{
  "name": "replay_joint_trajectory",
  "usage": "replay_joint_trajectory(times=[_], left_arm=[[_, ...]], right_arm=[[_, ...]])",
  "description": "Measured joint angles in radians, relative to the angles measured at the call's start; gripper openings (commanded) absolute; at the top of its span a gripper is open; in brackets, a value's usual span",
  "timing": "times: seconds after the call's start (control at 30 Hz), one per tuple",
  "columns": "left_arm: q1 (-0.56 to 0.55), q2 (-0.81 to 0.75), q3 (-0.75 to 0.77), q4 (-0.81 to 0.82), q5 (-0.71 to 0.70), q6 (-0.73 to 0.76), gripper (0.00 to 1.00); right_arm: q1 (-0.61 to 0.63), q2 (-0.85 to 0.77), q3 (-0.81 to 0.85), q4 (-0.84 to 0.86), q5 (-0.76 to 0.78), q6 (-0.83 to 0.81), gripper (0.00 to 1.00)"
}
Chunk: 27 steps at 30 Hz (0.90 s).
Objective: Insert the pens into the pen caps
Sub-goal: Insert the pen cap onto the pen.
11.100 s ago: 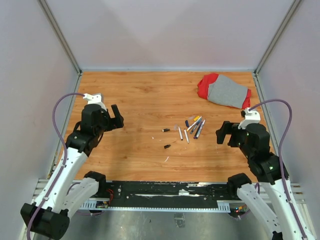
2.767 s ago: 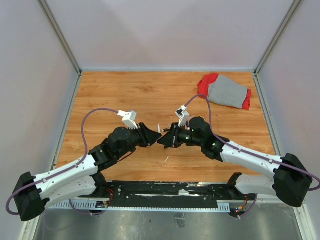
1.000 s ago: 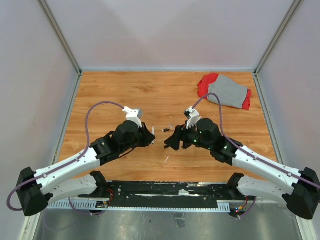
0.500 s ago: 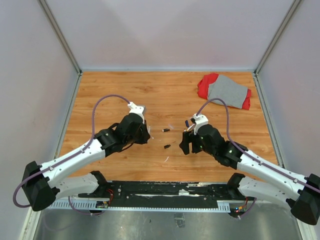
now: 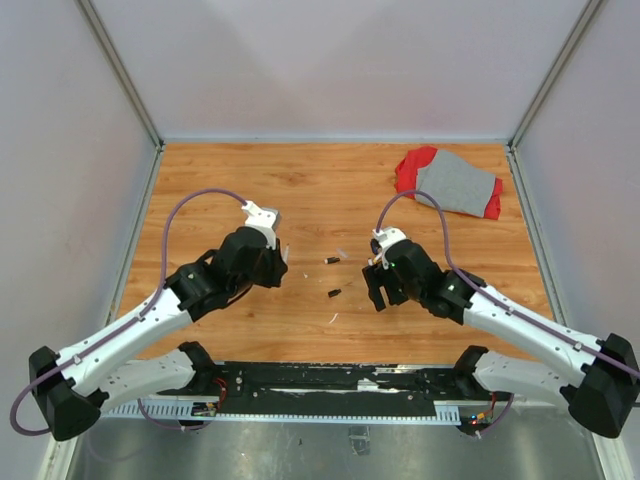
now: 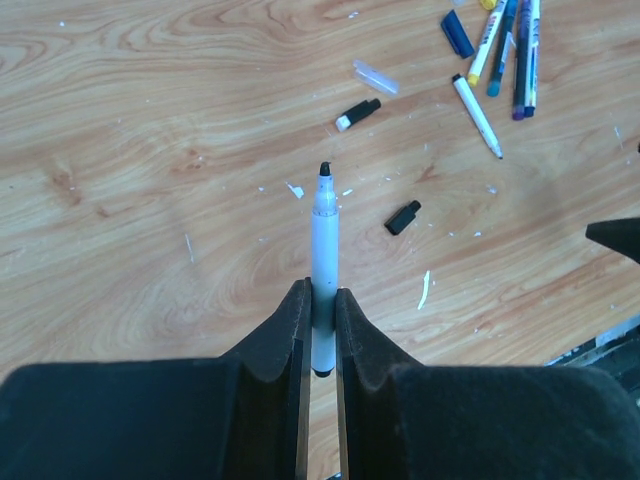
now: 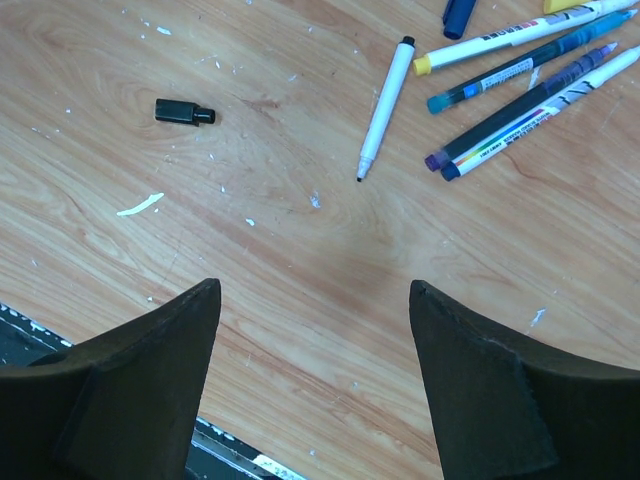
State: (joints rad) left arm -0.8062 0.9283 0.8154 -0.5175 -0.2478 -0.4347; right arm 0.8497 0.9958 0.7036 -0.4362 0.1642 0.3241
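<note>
You're barely off the start line here. Your left end effector [image 6: 320,290] is clenched on one white-barrelled pen [image 6: 324,235], nib pointing out ahead, lifted off the bench [image 6: 150,150]. That nib is bare, so it has no cap on it yet.

Your right end effector [image 7: 312,300] is spread wide with nothing in it, hovering over the wood near a loose black cap [image 7: 184,113]. A second black cap [image 6: 357,113] lies loose too. There's also a blue cap [image 6: 457,33] next to the other pens [image 7: 520,90], which lie bunched together on the bench, with one white pen [image 7: 385,105] just beside them.

As far as I can see, zero pens are capped. I'd say you've got one pick done and all the inserting left.
</note>
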Motion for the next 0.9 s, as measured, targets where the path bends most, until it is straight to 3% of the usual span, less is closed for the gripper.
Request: replay_joint_trajectory(times=[0.53, 0.9], left_arm=[[0.0, -0.199, 0.003, -0.01, 0.044, 0.135, 0.01], [0.0, -0.321, -0.01, -0.003, 0.017, 0.172, 0.01]], right_arm=[[-0.068, 0.293, 0.135, -0.044, -0.187, -0.055, 0.76], [-0.085, 0.45, 0.241, -0.051, -0.135, 0.13, 0.74]])
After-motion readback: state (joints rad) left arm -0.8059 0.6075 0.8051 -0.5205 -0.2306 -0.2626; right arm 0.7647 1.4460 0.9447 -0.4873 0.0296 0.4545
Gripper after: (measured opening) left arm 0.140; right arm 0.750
